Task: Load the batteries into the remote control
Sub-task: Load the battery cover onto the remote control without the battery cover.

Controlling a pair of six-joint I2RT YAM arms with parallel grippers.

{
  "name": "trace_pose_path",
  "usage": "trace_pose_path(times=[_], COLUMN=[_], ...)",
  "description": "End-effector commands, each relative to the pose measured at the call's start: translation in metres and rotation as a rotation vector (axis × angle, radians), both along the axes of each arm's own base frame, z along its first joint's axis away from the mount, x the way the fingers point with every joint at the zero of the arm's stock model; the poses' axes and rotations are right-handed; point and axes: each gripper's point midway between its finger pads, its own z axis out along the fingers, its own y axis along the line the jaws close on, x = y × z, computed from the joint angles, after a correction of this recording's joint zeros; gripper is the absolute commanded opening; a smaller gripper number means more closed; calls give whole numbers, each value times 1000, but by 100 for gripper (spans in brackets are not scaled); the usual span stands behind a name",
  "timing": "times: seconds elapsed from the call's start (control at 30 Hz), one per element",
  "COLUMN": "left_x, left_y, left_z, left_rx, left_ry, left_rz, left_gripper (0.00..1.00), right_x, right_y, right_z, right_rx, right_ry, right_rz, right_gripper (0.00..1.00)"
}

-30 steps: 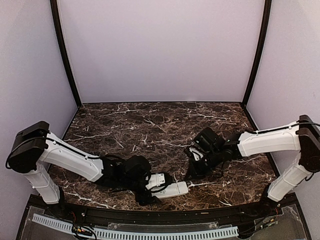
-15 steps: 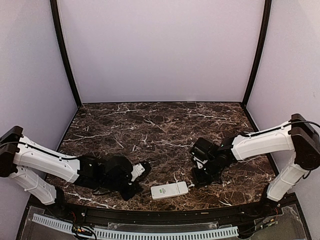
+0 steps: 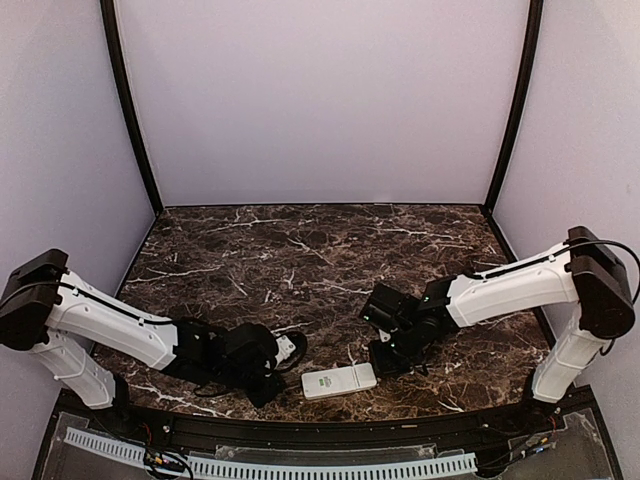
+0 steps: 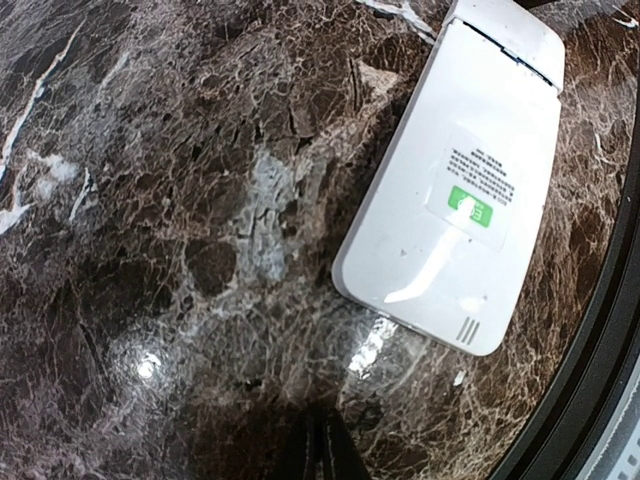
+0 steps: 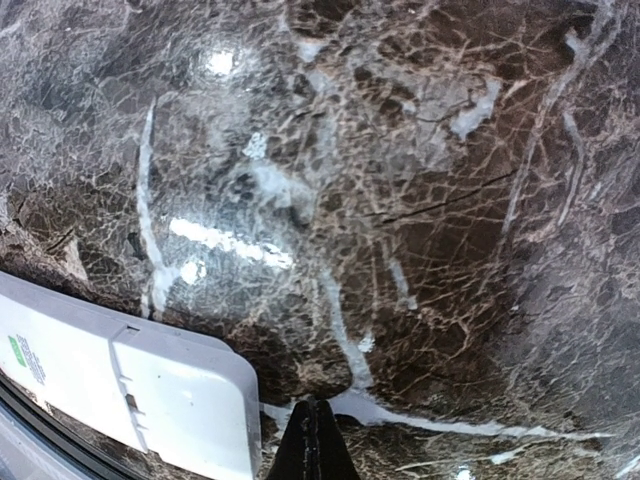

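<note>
Remote control [image 3: 339, 381] white, back up, green sticker [image 4: 470, 207], left claw [image 4: 318, 435] and right claw [image 5: 316, 432] closed, empty

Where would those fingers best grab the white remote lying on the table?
Probably across the middle of the remote control, pinching its narrow width, coming straight down from above: it lies flat, label side up, and both long straight edges are free.

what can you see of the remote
The remote is a white, glossy plastic slab with rounded corners, lying flat, back up, on the marble table near its front edge. The back shows a label with a green mark, a cover seam at one end, short ribs at the other. No buttons show. The left hand and right hand are clear of it.
</note>
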Motion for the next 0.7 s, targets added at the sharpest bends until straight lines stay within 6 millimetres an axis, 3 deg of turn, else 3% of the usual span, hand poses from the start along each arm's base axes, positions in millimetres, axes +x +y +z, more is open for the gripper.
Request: trace_pose_path(times=[0.0,0.37,0.53,0.67], left_x=[-12,-20,-21,-25], left_y=[15,7,6,2], left_z=[-23,-31,-31,-32], left_rx=[98,124,121,118], left_ry=[51,71,73,80], left_rz=[-15,-58,-64,-90], left_gripper=[4,1,1,0], right_x=[-11,-15,-24,-43], right_y=[-18,-37,-27,4], right_z=[-13,-13,-20,-26], right_rx=[-98,-162,-163,-120], right_ry=[16,4,31,79], right_rz=[-24,-54,-24,37], right_gripper=[0,0,0,0])
